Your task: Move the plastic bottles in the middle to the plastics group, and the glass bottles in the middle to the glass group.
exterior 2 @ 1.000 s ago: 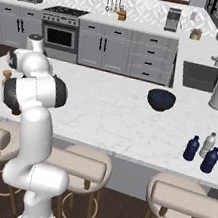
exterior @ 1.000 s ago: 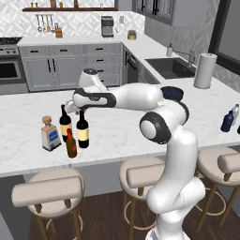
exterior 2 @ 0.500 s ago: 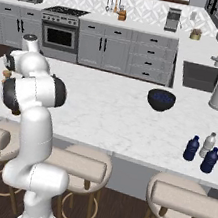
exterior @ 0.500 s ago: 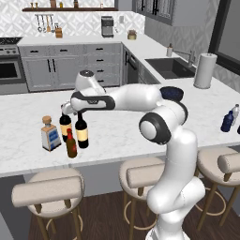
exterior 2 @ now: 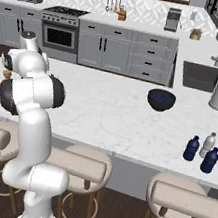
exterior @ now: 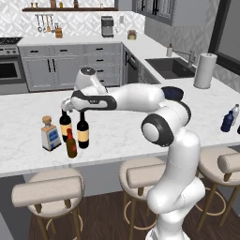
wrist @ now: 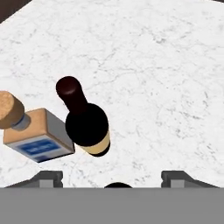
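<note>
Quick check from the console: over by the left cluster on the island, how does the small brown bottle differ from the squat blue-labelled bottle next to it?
The small brown bottle is slim, round and dark, with a reddish cap; the squat blue-labelled bottle is square, clear and pale, with a tan stopper. The brown one stands nearer the counter's front edge, right of the squat one. The squat one is clearly wider. Both stand upright on the white counter, beside the two wine bottles.

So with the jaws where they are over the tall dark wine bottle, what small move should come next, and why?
Probably a straight lift upward. The gripper is open, its fingertips wide either side of the tall dark wine bottle, which stands upright beside the second wine bottle and the squat square blue-labelled bottle. Moving sideways first could knock its neck.
</note>
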